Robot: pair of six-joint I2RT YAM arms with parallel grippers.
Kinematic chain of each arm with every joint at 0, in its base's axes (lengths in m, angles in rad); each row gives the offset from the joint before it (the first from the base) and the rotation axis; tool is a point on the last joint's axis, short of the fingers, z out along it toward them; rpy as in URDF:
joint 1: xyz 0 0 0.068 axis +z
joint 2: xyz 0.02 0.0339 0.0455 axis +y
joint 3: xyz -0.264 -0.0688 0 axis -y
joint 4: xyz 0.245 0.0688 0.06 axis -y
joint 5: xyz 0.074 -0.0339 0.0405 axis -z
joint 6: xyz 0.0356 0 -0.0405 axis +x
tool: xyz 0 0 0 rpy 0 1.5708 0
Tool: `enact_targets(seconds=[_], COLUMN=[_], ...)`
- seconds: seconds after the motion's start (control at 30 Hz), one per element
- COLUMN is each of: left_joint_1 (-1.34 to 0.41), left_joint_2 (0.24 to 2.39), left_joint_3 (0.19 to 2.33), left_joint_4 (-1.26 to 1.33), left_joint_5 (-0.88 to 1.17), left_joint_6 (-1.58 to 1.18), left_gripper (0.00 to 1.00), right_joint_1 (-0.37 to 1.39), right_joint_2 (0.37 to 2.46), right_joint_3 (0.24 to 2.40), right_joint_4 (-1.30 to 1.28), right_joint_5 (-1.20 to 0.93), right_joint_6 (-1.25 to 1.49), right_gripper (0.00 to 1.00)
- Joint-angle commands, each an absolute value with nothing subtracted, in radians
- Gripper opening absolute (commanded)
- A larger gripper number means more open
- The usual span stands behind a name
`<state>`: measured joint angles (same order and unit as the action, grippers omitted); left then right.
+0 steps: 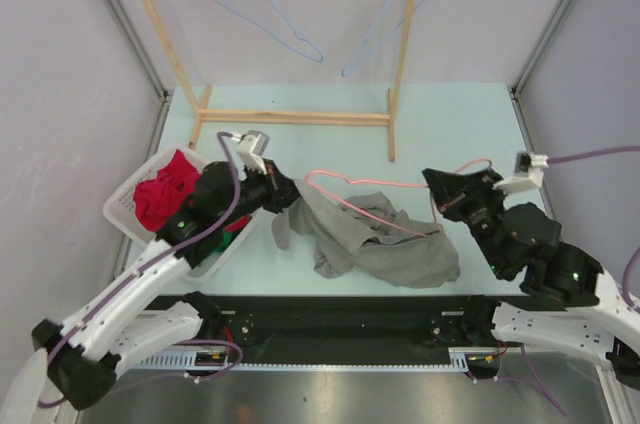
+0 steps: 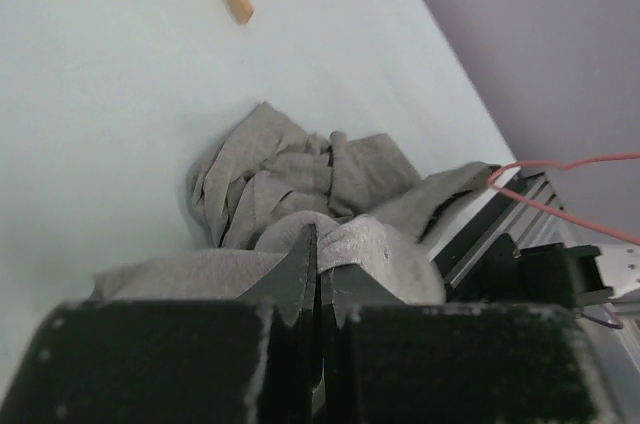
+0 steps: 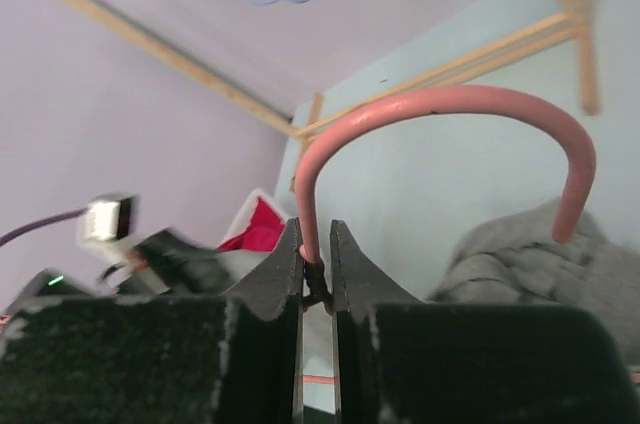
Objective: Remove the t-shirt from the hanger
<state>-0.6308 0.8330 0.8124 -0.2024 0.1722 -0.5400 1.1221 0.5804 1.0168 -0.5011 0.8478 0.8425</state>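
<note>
Left of the grey t-shirt, a white basket holds a red cloth. At the shirt's left edge the left gripper has its fingers pressed together against the fabric; whether any cloth is pinched cannot be told. The shirt lies crumpled on the table, mid-way between the arms, with the pink hanger threaded through it. Right of the shirt, the right gripper is clamped on the hanger's hook wire.
</note>
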Motion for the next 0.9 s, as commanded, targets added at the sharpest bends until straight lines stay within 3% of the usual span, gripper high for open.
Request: enact_targets(seconds=[0.0,0.23,0.27,0.37,0.4,0.5,0.57,0.73,0.87], left_joint_1=[-0.627,-0.627,-0.627,-0.626,-0.626,-0.624,-0.624,-0.624,-0.624], left_joint_2=[0.951,0.986,0.986,0.982,0.976,0.951,0.93,0.873,0.838], left_joint_3=[0.874,0.88,0.89,0.917,0.923,0.965,1.024,1.143,1.16], left_joint_4=[-0.135,-0.153,-0.188,-0.236,-0.245,-0.297,-0.351,-0.434,-0.407], left_joint_5=[0.235,0.184,0.17,0.14,0.13,0.112,0.138,0.242,0.453], left_joint_6=[-0.514,-0.496,-0.485,-0.462,-0.456,-0.433,-0.405,-0.377,-0.402], left_gripper=[0.0,0.01,0.04,0.27,0.45,0.67,0.75,0.78,0.82], right_joint_1=[1.121,1.101,1.101,1.097,1.095,1.092,1.091,1.091,1.091], right_joint_2=[0.687,0.775,0.775,0.759,0.741,0.678,0.646,0.554,0.526], right_joint_3=[1.143,1.227,1.229,1.216,1.203,1.161,1.12,1.08,1.1], right_joint_4=[-0.186,-0.081,-0.083,-0.094,-0.124,-0.176,-0.21,-0.317,-0.49], right_joint_5=[0.677,0.505,0.474,0.434,0.436,0.457,0.454,0.396,0.379], right_joint_6=[0.723,0.666,0.655,0.586,0.574,0.52,0.462,0.333,0.247], right_gripper=[0.0,0.0,0.0,0.0,0.0,0.0,0.0,0.0,0.0])
